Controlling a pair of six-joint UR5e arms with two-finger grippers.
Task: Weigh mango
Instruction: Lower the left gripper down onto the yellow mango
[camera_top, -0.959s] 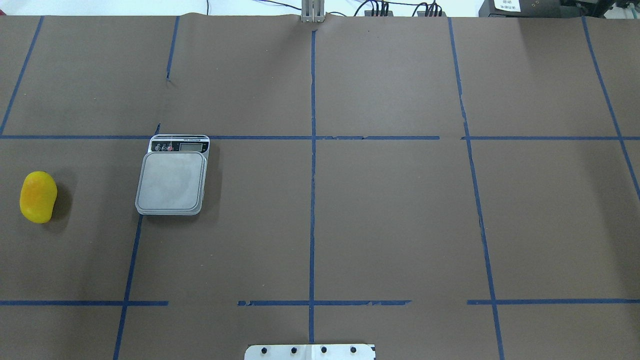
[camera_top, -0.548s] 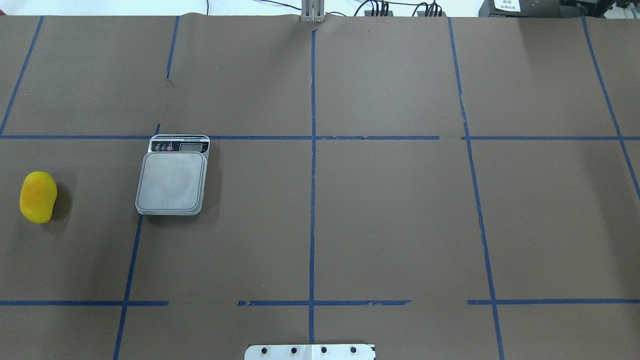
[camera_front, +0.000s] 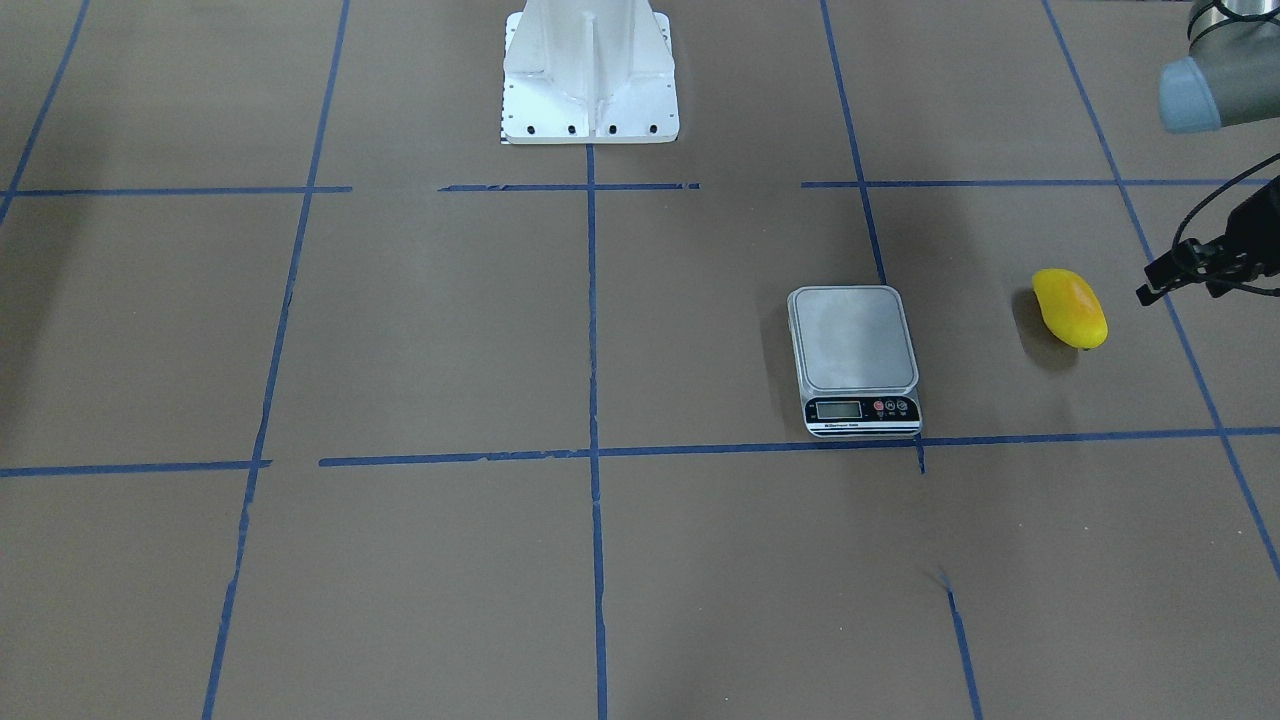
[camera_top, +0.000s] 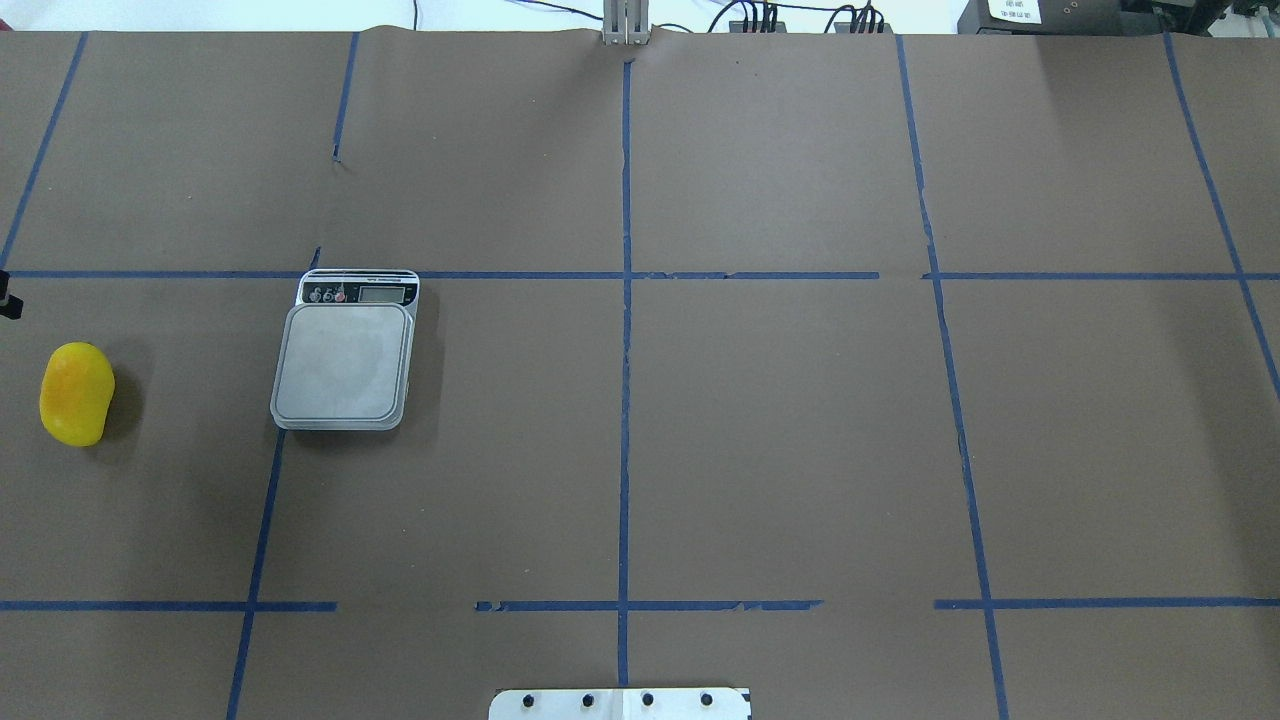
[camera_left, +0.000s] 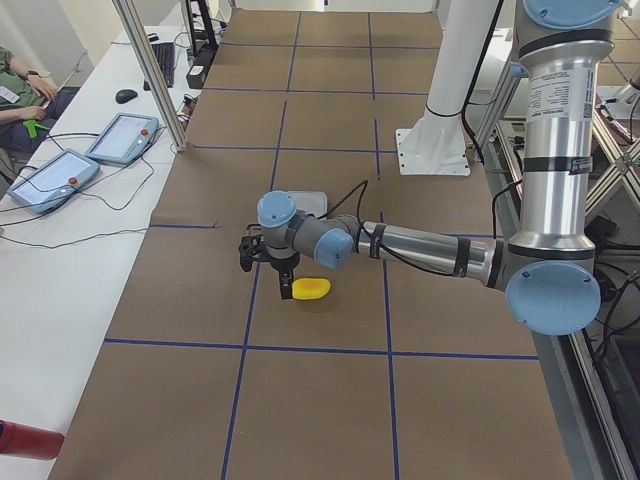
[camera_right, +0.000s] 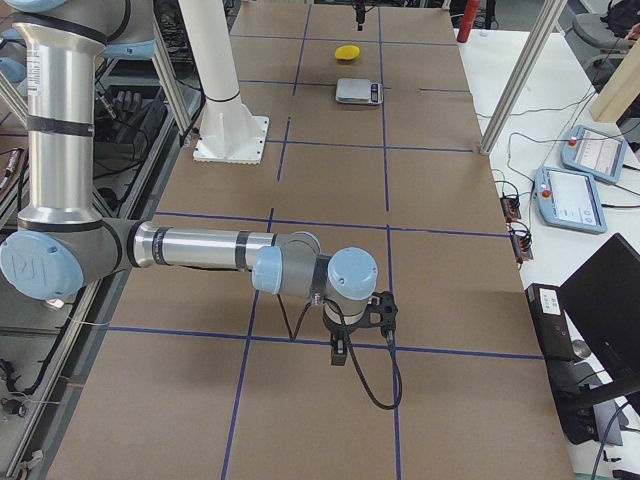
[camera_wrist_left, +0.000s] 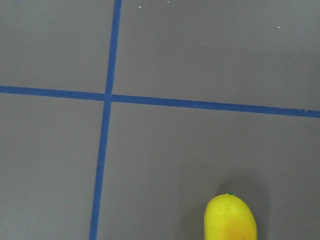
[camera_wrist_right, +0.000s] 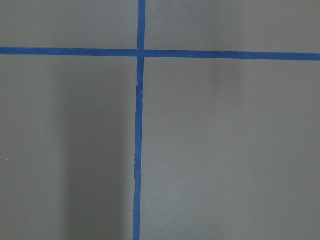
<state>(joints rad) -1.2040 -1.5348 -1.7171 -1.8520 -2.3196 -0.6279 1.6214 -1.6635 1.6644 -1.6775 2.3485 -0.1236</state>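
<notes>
The mango lies on the brown table at the far left, yellow with an orange blush. It also shows in the front view and at the bottom of the left wrist view. The grey scale stands to its right, its platform bare. My left gripper hangs above the table just beyond the mango, apart from it. It is open. My right gripper hangs low over bare table far from both; it is open too.
Blue tape lines divide the brown table cover. The robot's white base plate sits at the near middle edge. Operator tablets and cables lie on the white bench beyond the table's far side.
A small black part of the left arm has come in at the overhead view's left edge, above the mango. The mango and the scale have not moved.
</notes>
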